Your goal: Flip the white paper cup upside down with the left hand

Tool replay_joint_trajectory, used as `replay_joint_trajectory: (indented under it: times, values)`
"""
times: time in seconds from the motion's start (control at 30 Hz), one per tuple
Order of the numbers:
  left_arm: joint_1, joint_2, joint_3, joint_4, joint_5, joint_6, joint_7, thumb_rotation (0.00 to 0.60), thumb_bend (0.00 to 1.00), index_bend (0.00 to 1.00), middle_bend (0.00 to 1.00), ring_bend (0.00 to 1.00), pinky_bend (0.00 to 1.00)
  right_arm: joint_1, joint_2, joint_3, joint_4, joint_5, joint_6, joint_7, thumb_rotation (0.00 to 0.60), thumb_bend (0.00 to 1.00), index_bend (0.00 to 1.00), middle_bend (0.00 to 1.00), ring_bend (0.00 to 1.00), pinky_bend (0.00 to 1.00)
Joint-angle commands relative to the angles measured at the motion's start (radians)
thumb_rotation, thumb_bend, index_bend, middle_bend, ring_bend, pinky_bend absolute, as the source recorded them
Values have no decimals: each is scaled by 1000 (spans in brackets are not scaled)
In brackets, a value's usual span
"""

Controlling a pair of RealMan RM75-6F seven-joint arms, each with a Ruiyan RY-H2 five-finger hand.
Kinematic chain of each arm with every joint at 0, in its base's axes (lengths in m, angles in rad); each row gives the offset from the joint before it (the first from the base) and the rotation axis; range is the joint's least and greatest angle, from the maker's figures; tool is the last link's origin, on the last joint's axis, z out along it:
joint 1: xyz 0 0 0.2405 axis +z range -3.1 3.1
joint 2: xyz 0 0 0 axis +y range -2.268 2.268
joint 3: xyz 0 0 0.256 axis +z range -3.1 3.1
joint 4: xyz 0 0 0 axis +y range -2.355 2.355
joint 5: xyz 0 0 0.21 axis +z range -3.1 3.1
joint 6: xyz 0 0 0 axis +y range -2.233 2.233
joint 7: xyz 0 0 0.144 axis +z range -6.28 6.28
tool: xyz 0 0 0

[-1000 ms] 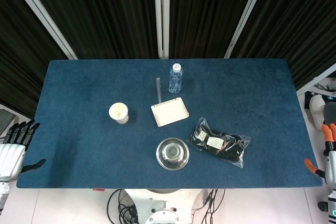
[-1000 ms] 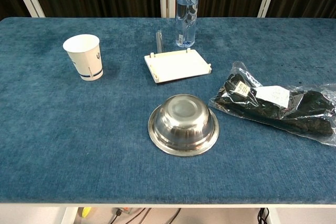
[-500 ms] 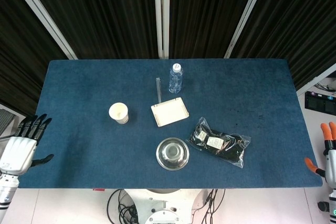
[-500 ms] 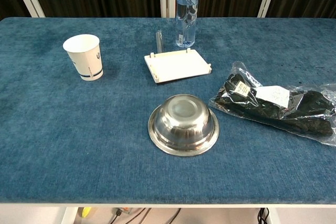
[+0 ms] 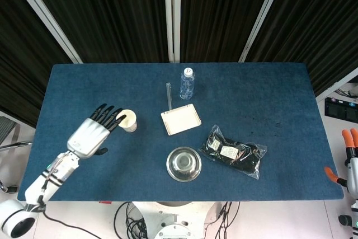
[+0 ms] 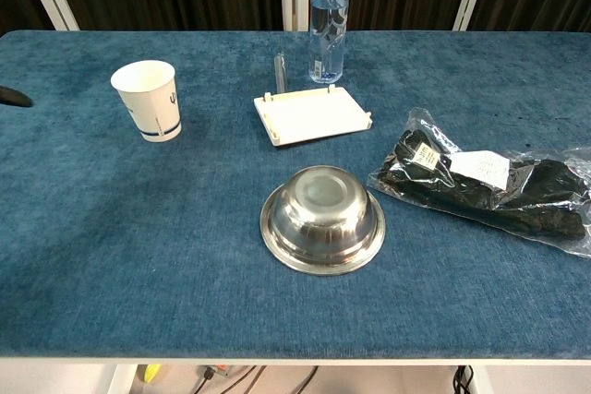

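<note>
The white paper cup point(image 5: 128, 120) point(image 6: 149, 99) stands upright, mouth up, on the left half of the blue table. My left hand point(image 5: 92, 133) hovers just left of it with fingers spread, holding nothing; its black fingertips point(image 5: 116, 115) lie close to the cup's rim. In the chest view a dark fingertip point(image 6: 13, 97) shows at the left edge and more of the blurred hand at the top left corner. My right hand point(image 5: 348, 163) hangs off the table's right edge, orange fingertips apart, nothing in it.
A water bottle point(image 5: 187, 83) stands at the back centre. A white tray point(image 5: 180, 119) with a thin flat-lying rod pointing to the back lies in front of it. A steel bowl point(image 5: 183, 164) sits near the front edge, and a bagged dark item point(image 5: 234, 151) lies to its right.
My left hand swung in from beyond the table's left edge, over the table, up to the cup. The cup and the other objects have not moved.
</note>
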Motion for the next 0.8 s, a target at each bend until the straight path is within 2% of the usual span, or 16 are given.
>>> replay_joint_trajectory:
  times: [0.03,0.23,0.47,0.6,0.8]
  values:
    - [-174,-82,-72,4,-233,-165,180,600,74,35,0,0,0,-2,3,4,-5,2,0,4,600,85,0,0,0,0]
    - [-298,-153,-69,68,-462,-192,337,600,81,31,0,0,0,-3,4,10,0,13,-15,18,600,85,0,0,0,0]
    - [-414,-227,-5,162,-667,-202,445,600,92,33,8,0,0,-5,14,20,7,27,-31,48,600,86,0,0,0,0]
    - [-459,-261,33,215,-727,-196,476,600,98,39,23,0,0,-6,20,27,10,35,-36,61,600,86,0,0,0,0]
    - [-495,-289,93,261,-760,-162,516,600,135,111,73,0,0,-7,21,26,14,39,-47,66,600,87,0,0,0,0]
